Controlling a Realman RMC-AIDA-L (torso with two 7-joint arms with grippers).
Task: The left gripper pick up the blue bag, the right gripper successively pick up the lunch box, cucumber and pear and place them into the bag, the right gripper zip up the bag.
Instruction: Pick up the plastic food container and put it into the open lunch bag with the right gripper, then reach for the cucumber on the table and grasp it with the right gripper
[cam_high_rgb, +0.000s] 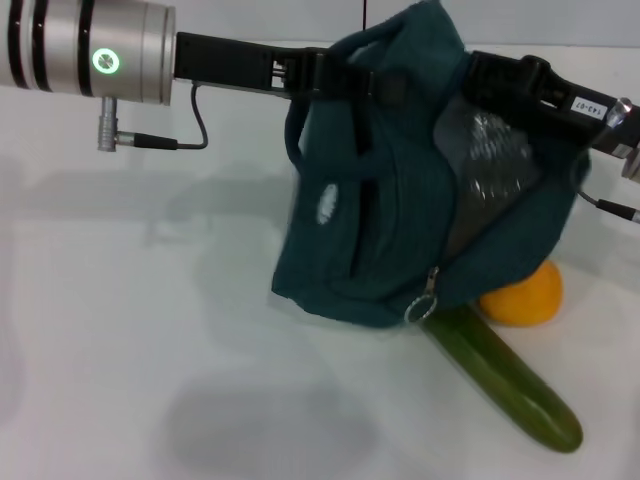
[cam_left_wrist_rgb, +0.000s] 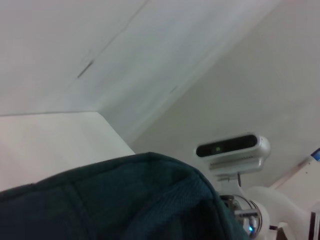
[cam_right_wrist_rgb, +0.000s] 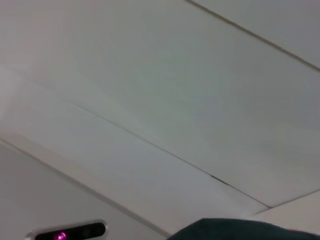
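We hold the bag (cam_high_rgb: 400, 230) up by a handle in our closed left gripper (cam_high_rgb: 318, 72), our right gripper (cam_high_rgb: 478, 68) at its mouth, grip unclear, while cucumber (cam_high_rgb: 505, 385) and pear (cam_high_rgb: 525, 293) remain on the counter (cam_high_rgb: 150, 350), zipper undone.

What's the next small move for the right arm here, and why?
Probably draw the right gripper back out of the blue bag and head down for the cucumber. The right arm reaches into the bag's open side, where something clear and shiny, likely the lunch box, already sits, while the left gripper is at the handles. Cucumber and pear lie on the table.
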